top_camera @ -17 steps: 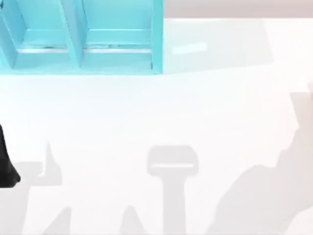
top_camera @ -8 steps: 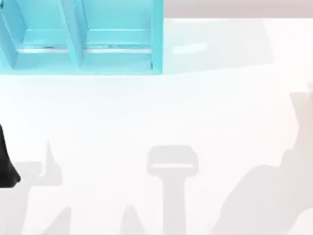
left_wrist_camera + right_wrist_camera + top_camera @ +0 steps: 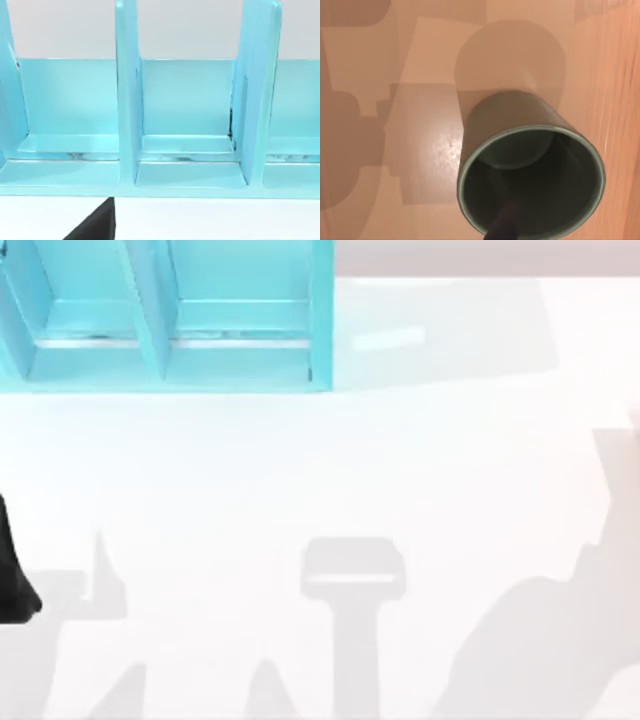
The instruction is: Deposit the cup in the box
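The cup (image 3: 530,165) is olive-grey and handleless, close up in the right wrist view, with its open mouth toward the camera and its shadow on the tan surface behind. One dark finger (image 3: 502,224) of my right gripper reaches inside its rim, and the gripper is shut on the cup's wall. The box (image 3: 320,320) is a turquoise rack with upright dividers at the table's far left. In the left wrist view its compartments (image 3: 127,110) face the camera. My left gripper (image 3: 14,575) is a dark shape at the table's left edge, well short of the box.
The white table (image 3: 330,460) lies open between the box and the front edge, crossed by grey arm shadows (image 3: 540,640). A dark part of the left arm (image 3: 95,225) pokes in below the box front.
The right arm's shadow at the lower right of the table has shifted slightly. The left arm and the box have stayed put.
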Controlling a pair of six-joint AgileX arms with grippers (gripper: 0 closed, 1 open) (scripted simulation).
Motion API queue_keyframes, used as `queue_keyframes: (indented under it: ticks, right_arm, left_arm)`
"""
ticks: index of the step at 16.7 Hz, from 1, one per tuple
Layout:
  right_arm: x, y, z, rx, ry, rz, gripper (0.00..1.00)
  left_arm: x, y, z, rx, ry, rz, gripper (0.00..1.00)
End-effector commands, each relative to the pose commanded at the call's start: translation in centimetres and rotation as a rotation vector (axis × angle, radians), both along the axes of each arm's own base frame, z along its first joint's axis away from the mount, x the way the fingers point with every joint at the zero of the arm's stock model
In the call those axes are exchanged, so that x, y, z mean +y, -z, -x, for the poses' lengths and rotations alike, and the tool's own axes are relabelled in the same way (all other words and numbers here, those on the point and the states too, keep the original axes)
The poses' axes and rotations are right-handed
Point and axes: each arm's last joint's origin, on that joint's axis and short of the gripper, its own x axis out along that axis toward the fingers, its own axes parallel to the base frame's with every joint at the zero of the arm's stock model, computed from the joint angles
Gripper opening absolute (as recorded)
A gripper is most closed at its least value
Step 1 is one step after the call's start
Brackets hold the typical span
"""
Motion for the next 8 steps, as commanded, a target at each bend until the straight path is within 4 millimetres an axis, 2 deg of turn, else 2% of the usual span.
queue_keyframes:
  ticks: [2,8]
  right_arm:
    - [0.0,0.0,0.0,0.0,0.0,0.0,0.98]
    - [0.0,0.0,0.0,0.0,0.0,0.0,1.0]
  left_arm:
    - [0.0,0.0,0.0,0.0,0.0,0.0,1.0]
    - [0.0,0.0,0.0,0.0,0.0,0.0,1.0]
